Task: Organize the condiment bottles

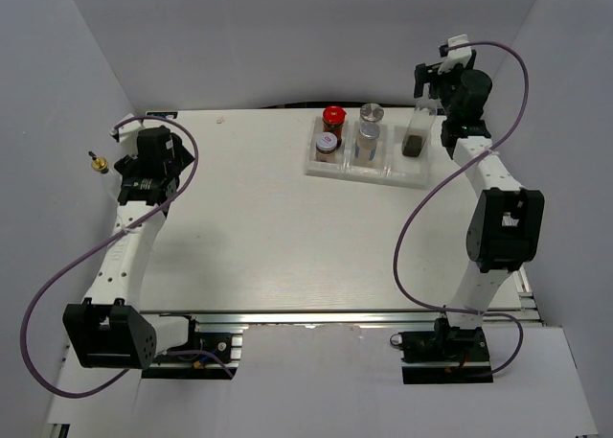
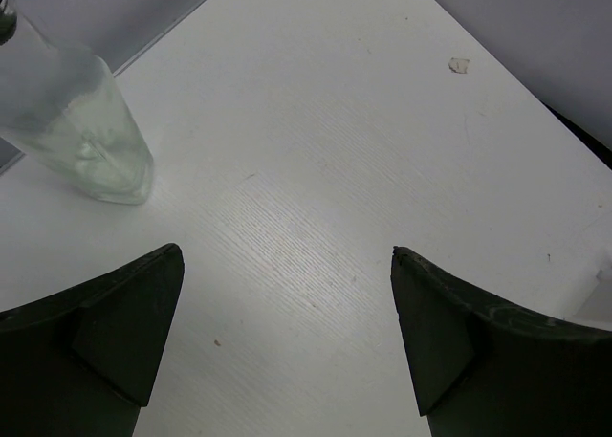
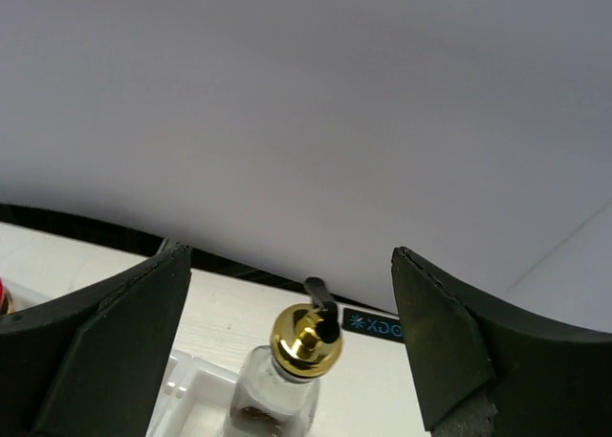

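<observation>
Apparently finished with, the dark-bottomed bottle (image 3: 298, 346) stands in the white tray's (image 1: 364, 174) right compartment, so the right gripper (image 3: 287, 265) gapes empty above it. The left gripper (image 2: 287, 253), wide and empty, faces the clear bottle (image 2: 81, 136) outside the tray, likely next.

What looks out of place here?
One clear gold-capped bottle sits alone at the table's far left edge, near the left claw, while the others sit in the white tray. No spill visible.

You've a white table (image 1: 249, 237) boxed in by plain pale-grey walls (image 1: 287, 35) — evenly lit, perhaps from overhead — metal rail (image 1: 335, 315) fronting it.
</observation>
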Motion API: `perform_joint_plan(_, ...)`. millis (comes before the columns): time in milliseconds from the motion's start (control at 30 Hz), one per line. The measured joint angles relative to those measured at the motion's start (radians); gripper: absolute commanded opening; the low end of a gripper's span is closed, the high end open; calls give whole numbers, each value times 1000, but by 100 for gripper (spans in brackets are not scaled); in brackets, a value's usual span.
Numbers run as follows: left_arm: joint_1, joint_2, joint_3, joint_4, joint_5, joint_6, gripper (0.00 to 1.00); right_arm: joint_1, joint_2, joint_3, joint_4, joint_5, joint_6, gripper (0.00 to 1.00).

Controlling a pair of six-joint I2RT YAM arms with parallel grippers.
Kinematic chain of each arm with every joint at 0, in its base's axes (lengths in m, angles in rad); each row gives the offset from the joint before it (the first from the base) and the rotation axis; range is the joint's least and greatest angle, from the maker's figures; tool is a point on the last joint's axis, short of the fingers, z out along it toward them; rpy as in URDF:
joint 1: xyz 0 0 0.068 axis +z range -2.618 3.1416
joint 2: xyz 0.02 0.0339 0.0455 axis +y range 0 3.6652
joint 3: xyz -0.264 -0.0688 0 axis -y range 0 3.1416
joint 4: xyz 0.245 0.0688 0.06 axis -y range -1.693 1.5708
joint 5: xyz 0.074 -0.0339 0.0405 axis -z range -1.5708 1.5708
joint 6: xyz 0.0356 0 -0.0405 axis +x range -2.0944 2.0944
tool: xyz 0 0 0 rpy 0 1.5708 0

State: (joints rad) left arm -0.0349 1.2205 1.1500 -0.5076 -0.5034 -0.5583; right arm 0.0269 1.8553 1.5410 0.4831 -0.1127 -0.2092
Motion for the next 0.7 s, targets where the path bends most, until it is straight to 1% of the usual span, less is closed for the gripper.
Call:
perform_joint_plan(267, 0, 40, 73, -54, -43, -8, 98, -2, -64, 9, -54, 111, -4, 89)
perform_joint_plan(433, 1, 70, 80, -84, -153, -5, 98, -6, -115, 16, -155, 125, -31, 89)
perform_joint_plan(567, 19, 127, 96, -100, -234, -5, 98, -7, -211, 27, -261, 125, -60, 89)
perform_joint_plan(700, 69, 179, 97, -93, -260, -2, 98, -7, -352, 27, -310, 123, -74, 89)
